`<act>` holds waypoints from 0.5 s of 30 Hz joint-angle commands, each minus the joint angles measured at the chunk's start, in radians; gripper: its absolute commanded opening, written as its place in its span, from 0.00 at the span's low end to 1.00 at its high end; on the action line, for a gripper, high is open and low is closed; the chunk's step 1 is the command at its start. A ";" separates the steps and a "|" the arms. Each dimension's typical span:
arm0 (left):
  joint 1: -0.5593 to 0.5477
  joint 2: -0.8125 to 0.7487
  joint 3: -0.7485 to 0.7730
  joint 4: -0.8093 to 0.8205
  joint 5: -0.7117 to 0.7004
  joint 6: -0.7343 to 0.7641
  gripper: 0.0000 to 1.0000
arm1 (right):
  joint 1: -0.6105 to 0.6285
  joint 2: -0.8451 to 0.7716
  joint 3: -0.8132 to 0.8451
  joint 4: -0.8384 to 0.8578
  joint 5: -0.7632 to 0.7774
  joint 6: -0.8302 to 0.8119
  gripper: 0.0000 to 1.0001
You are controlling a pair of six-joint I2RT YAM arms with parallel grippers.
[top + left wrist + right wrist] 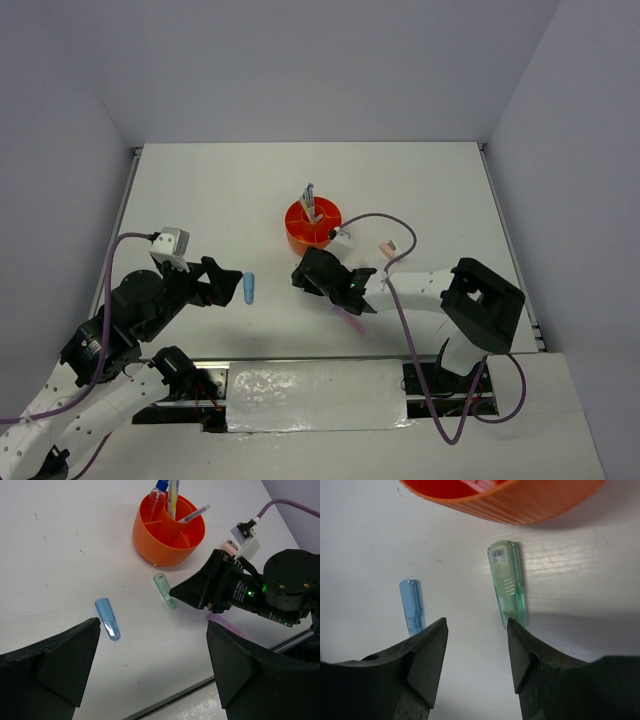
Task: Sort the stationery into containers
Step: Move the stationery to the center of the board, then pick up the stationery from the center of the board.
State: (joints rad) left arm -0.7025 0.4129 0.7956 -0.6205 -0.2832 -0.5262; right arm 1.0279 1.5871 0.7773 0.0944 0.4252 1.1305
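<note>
Right gripper point(476, 626): jaws partly open, empty. Green marker point(507, 582) lying just ahead, near end beside one fingertip; orange organiser point(520, 502) just beyond. Left gripper point(152, 630): jaws wide, empty. Blue marker point(107, 618) just ahead; organiser, pens point(172, 497) upright inside, farther ahead.

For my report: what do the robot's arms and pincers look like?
The left arm and right arm have white links and black joints. The left pincer and right pincer have black tapered fingers. A purple cable reaches each wrist; the right wrist shows a green light.
</note>
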 commanded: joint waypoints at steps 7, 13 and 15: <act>0.003 -0.014 -0.001 0.034 0.001 0.005 0.99 | 0.070 0.191 0.302 -0.375 0.162 -0.135 0.66; 0.001 -0.020 -0.002 0.034 0.004 0.006 0.99 | 0.072 0.263 0.313 -0.381 0.199 -0.153 0.57; 0.001 -0.020 -0.002 0.036 0.006 0.005 0.99 | 0.072 0.272 0.312 -0.386 0.222 -0.158 0.57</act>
State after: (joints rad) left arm -0.7025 0.4076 0.7952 -0.6209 -0.2829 -0.5262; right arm 1.0969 1.8446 1.0668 -0.2440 0.5709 0.9890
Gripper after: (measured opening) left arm 0.993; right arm 0.571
